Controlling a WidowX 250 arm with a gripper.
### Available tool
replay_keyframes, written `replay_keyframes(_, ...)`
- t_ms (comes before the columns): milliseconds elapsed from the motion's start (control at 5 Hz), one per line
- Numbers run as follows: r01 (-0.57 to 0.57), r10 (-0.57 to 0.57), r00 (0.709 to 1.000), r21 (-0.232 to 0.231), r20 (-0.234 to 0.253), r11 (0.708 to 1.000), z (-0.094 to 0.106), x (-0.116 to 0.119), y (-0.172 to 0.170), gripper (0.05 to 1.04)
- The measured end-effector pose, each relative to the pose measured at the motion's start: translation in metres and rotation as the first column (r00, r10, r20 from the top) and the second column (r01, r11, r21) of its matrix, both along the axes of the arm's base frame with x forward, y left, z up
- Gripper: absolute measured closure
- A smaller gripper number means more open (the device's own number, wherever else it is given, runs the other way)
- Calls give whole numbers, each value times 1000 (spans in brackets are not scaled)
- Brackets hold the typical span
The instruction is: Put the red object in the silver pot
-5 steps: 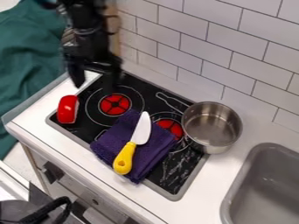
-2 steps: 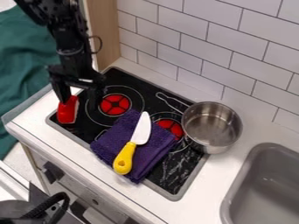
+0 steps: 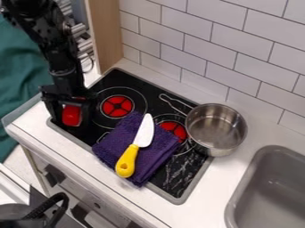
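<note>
My gripper point(image 3: 70, 119) hangs low over the left corner of the black stove, open, with one finger on each side of the red object point(image 3: 72, 116). Whether the fingers touch it I cannot tell; its upper end is partly hidden behind the gripper. The silver pot point(image 3: 216, 129) stands upright at the stove's right rear edge, its inside visible and its handle pointing left over the stove.
A purple cloth point(image 3: 158, 152) lies across the stove point(image 3: 112, 80), with a yellow-handled knife point(image 3: 136, 148) on it. The grey sink point(image 3: 268, 187) is at the lower right. A tiled wall point(image 3: 220, 49) and a wooden panel point(image 3: 105, 33) stand behind.
The gripper has come down and toward the front left, from above and behind the red object to around it. Pot, cloth and knife have stayed in place.
</note>
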State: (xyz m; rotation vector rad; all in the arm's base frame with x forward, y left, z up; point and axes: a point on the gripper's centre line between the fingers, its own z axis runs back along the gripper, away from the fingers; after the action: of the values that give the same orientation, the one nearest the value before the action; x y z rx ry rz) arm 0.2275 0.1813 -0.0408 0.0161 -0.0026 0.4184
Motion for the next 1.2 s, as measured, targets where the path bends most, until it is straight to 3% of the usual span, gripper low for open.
replay_keyframes(400, 3, -3, 1000, -14, 5, 1000, -1, -2, 0, 144)
replay_keyframes(600, -12, 12, 999, -7, 37, 1000, -3, 2, -1, 432)
replay_keyframes(800, -4, 5, 999, -18, 39, 1000, 2, 0, -13, 541)
replay_keyframes(1000, 25, -27, 995, 23, 97, 999, 44, 14, -29, 540)
replay_keyframes(1200, 117, -123, 983, 50, 139, 992, 92, 40, -71, 541)
